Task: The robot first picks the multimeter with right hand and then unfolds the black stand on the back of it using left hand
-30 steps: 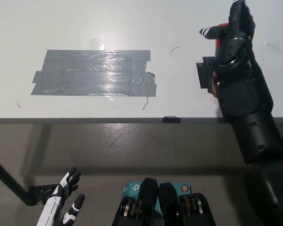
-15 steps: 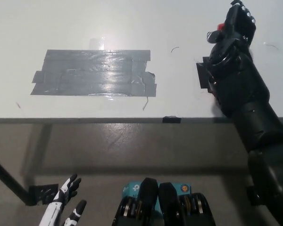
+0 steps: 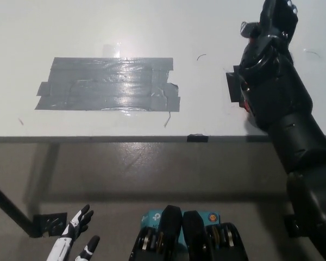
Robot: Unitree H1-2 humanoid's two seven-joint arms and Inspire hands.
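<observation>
- Right now the black right hand point(image 3: 271, 27) is over the far right part of the white desk point(image 3: 206, 32), reaching away from the robot; the multimeter point(image 3: 254, 33) shows only as slivers of red and a pale bit beside and under the hand.
- Whether the right hand has the multimeter clasped or merely lies on it cannot be told, since the hand and forearm cover almost all of it.
- Its long axis cannot be read for the same reason; it lies directly beneath the right hand, near the desk's right edge.
- A dark rectangular patch point(image 3: 234, 87) sits on the desk under the forearm, toward the near edge; what it is stays unclear.
- The white left hand point(image 3: 76, 239) rests low, below the desk's near edge at its left end, fingers spread and holding nothing, well apart from the multimeter.
- The right hand is by far the nearer; I judge the pick-up unfinished and the stand untouched.
- A grey tape patch point(image 3: 108, 84) lies toward the desk's left, clear of both hands.
</observation>
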